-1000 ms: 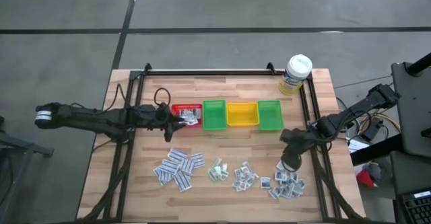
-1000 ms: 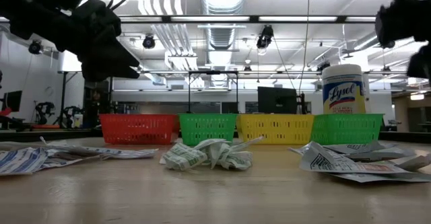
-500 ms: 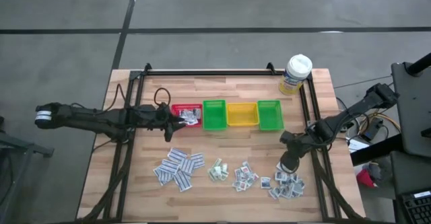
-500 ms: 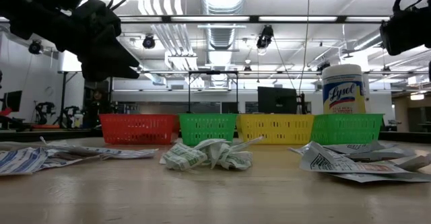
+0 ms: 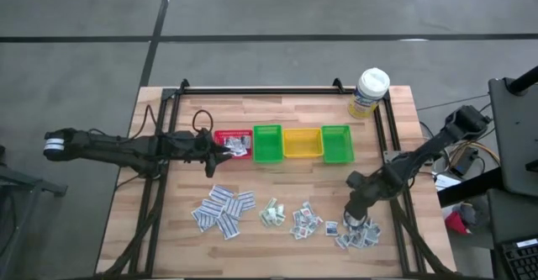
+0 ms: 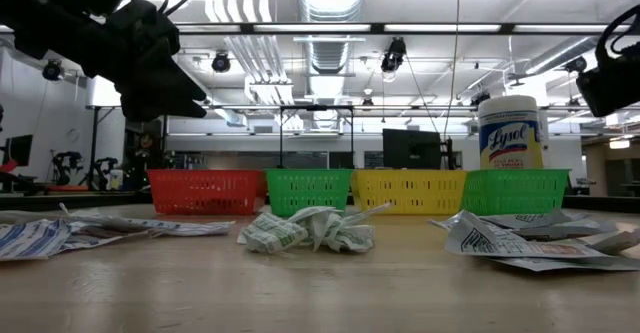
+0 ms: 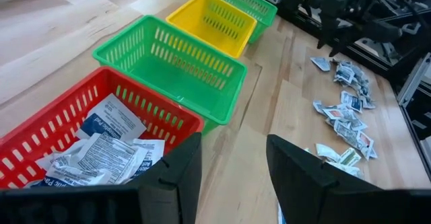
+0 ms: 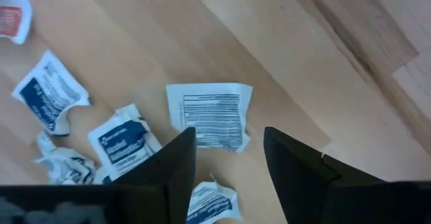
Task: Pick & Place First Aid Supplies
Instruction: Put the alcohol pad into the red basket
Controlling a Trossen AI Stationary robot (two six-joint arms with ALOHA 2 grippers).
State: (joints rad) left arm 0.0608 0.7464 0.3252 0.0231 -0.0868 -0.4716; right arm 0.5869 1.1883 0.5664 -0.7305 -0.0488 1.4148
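Observation:
The first aid supplies lie flat on the table's near half as small white packets in several loose piles: a left pile (image 5: 223,211), a green-printed one (image 5: 271,213), a middle one (image 5: 304,219) and a right one (image 5: 360,232). More packets (image 7: 101,150) lie inside the red bin (image 5: 233,142). My left gripper (image 7: 232,177) hangs open above the red bin's near left corner, holding nothing. My right gripper (image 8: 225,163) points down, open, just above the right pile. A white packet with black print (image 8: 210,113) lies on the wood just beyond its fingertips.
Beside the red bin, a green bin (image 5: 267,143), a yellow bin (image 5: 302,142) and a second green bin (image 5: 336,143) stand in a row across the table's middle. A white-capped bottle (image 5: 370,92) stands at the far right corner. Black rails run along the table's sides.
My right gripper has sunk toward the right pile of packets, shifted a little toward the table's near edge, and rolled about its own axis. It has stayed open. The left arm and the packets have kept still.

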